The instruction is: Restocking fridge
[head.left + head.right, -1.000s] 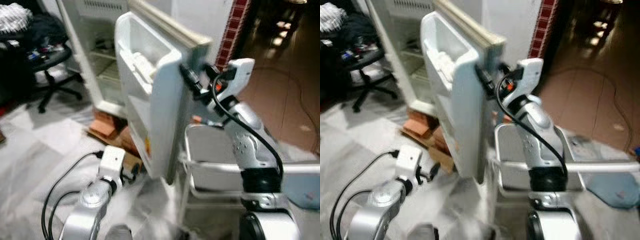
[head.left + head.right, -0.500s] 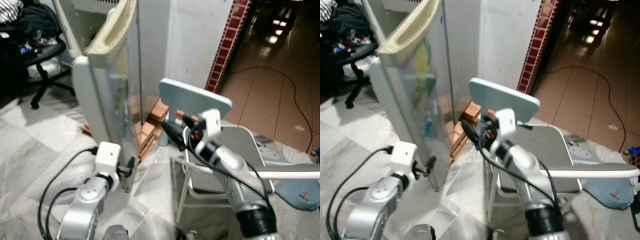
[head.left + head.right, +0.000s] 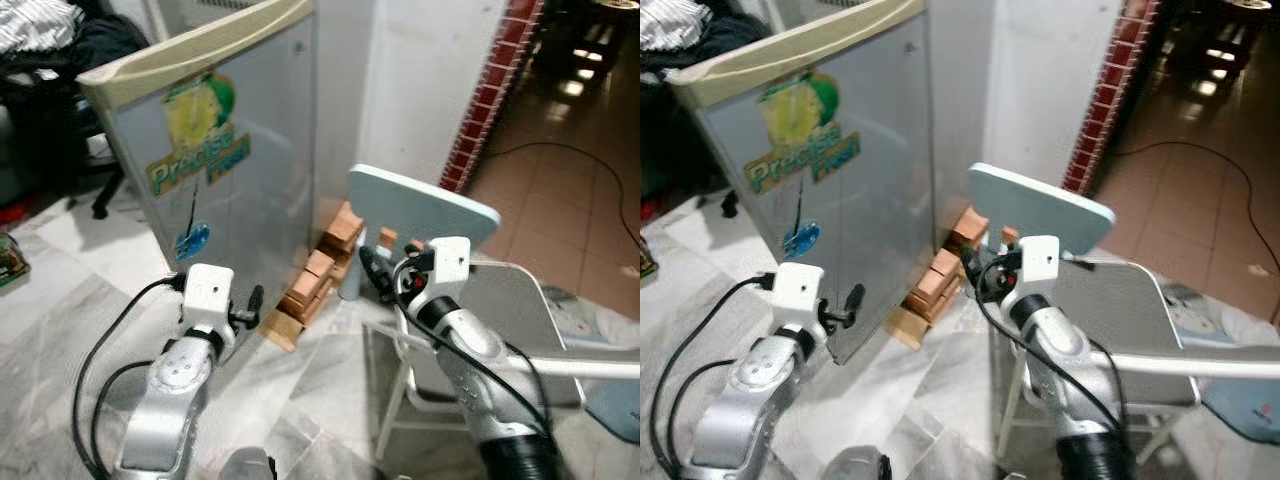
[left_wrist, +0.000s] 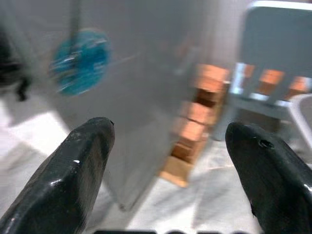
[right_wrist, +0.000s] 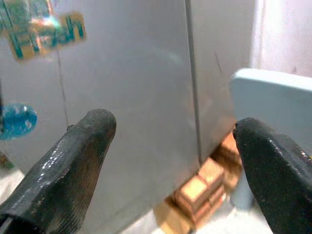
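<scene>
The grey fridge door [image 3: 240, 160] stood about half open at 11 o'clock, bricks [image 3: 318, 270] stacked at its base and a pale-blue chair [image 3: 425, 205] at 2 o'clock, while the left pincer [image 3: 252, 300] and right pincer [image 3: 368, 268] hung released, grasping nothing.

The fridge door [image 3: 225, 170] is standing at the left of the scene, its outer face turned toward the robot, with two stickers [image 3: 200, 135] sitting on that face, one above the other. A stack of bricks [image 3: 318, 275] is lying on the floor [image 3: 60, 300] just right of the door's lower edge, against the wall [image 3: 420, 80] behind. A chair [image 3: 480, 300] is standing right of the bricks. The left claw [image 3: 255, 300] is hanging low, just beside the door's bottom corner. The right claw [image 3: 368, 268] is hovering between the bricks and the chair. An office chair [image 3: 60, 150] is sitting behind the door, far left.
</scene>
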Motion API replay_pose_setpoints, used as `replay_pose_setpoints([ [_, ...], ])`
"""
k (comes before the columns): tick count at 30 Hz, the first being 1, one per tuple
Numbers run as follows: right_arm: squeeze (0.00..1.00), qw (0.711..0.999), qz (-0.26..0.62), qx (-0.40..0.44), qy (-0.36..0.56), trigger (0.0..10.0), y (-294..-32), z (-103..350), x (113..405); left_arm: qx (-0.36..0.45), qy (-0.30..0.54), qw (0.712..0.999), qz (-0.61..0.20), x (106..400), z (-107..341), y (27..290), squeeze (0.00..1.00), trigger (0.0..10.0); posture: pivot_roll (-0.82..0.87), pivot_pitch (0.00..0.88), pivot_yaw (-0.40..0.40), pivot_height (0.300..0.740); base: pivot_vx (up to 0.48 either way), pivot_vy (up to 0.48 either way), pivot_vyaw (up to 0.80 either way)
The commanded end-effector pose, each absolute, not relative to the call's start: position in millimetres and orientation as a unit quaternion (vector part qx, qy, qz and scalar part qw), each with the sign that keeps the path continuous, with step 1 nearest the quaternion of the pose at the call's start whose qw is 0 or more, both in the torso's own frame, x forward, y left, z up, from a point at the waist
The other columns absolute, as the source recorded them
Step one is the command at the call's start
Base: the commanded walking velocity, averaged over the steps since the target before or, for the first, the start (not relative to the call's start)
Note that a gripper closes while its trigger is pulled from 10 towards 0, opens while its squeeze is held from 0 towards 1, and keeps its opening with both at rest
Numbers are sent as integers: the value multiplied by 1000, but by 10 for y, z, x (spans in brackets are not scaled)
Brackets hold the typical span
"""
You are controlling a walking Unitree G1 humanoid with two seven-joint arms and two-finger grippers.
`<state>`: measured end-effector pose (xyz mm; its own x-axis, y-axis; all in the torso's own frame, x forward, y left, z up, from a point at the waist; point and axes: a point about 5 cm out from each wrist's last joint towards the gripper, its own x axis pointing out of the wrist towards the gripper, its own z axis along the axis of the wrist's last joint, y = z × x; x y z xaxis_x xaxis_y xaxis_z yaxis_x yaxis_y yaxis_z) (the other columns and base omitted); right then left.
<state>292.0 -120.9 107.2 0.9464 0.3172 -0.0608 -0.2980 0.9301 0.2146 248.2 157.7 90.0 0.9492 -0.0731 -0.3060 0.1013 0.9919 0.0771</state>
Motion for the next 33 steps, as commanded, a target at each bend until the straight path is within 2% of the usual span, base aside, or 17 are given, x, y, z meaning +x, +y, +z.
replay_pose_setpoints([
  [1, 0, 988, 118, 92, 43, 10000, -1362, 1061, 2944, 44, 141, 988, -50, 2509, 921, 1532, 0, 10000, 101, 19, -8, 740, 0, 480, 0],
  [19, 0, 991, 89, 89, 41, 10000, -1396, 1048, 3009, 23, 128, 990, -60, 2552, 917, 1456, 0, 10000, 95, 7, -13, 740, 0, 480, -243],
  [33, 0, 992, 86, 84, 36, 10000, -1400, 1053, 3027, 9, 127, 990, -67, 2559, 922, 1423, 0, 10000, 94, 7, -14, 740, 0, 480, 0],
])
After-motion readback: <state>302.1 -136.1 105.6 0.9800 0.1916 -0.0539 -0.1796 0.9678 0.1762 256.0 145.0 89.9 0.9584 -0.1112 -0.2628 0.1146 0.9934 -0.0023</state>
